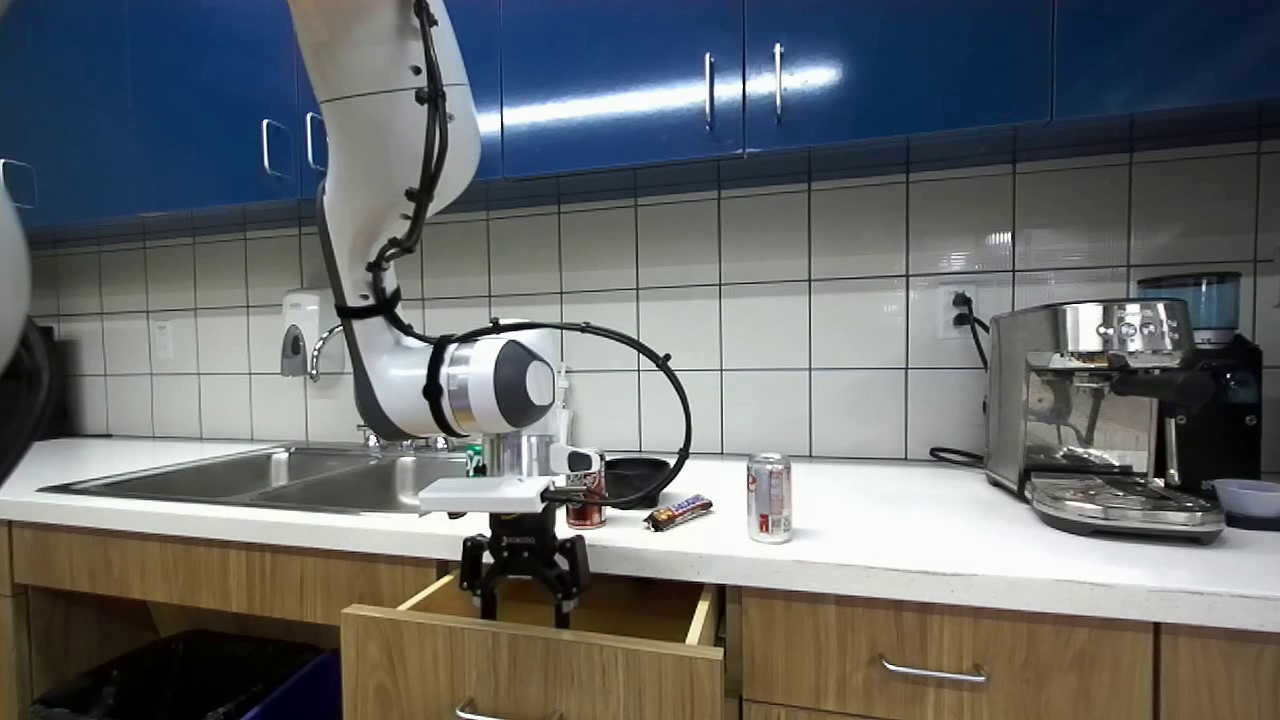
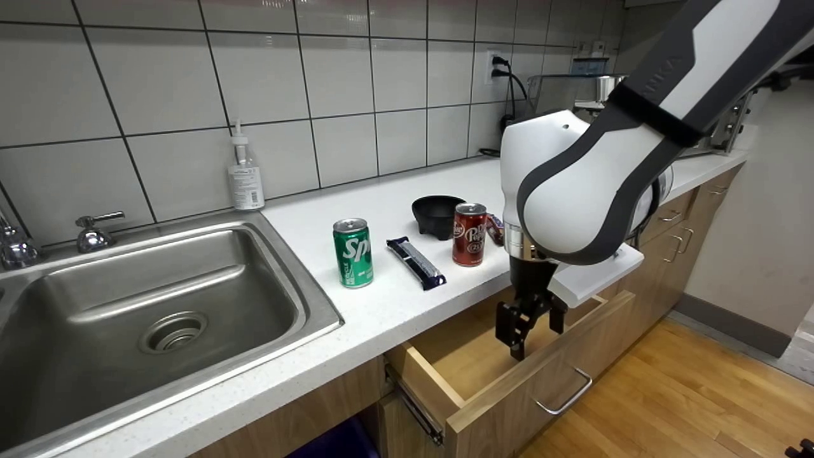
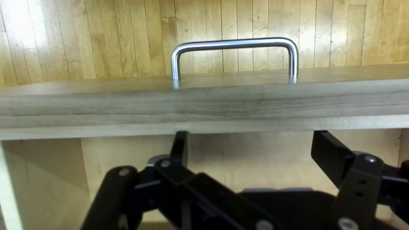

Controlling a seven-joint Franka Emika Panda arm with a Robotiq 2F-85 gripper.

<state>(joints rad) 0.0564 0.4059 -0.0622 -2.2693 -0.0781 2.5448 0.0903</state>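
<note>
My gripper point(image 1: 525, 612) points straight down into a pulled-out wooden drawer point(image 1: 530, 665), its fingertips lower than the drawer front's top edge. Between the spread fingers point(image 3: 329, 153) there is nothing. In the wrist view the fingertips lie right along the inner side of the drawer front point(image 3: 223, 110); whether they touch it I cannot tell. Beyond that panel, on its outer face, is a metal bar handle point(image 3: 235, 44). Seen in an exterior view, the gripper point(image 2: 537, 340) hangs inside the drawer near its front panel point(image 2: 502, 423). The visible drawer floor point(image 2: 470, 356) is bare wood.
On the white counter point(image 2: 381, 318) stand a green can point(image 2: 353, 254), red can point(image 2: 469, 235), black bowl point(image 2: 435, 213) and silver can point(image 1: 769, 500). Dark-blue bar point(image 2: 416, 263) and wrapped candy point(image 1: 679, 512) lie there. A sink point(image 2: 305, 299) and coffee machine point(image 1: 1100, 400) flank them.
</note>
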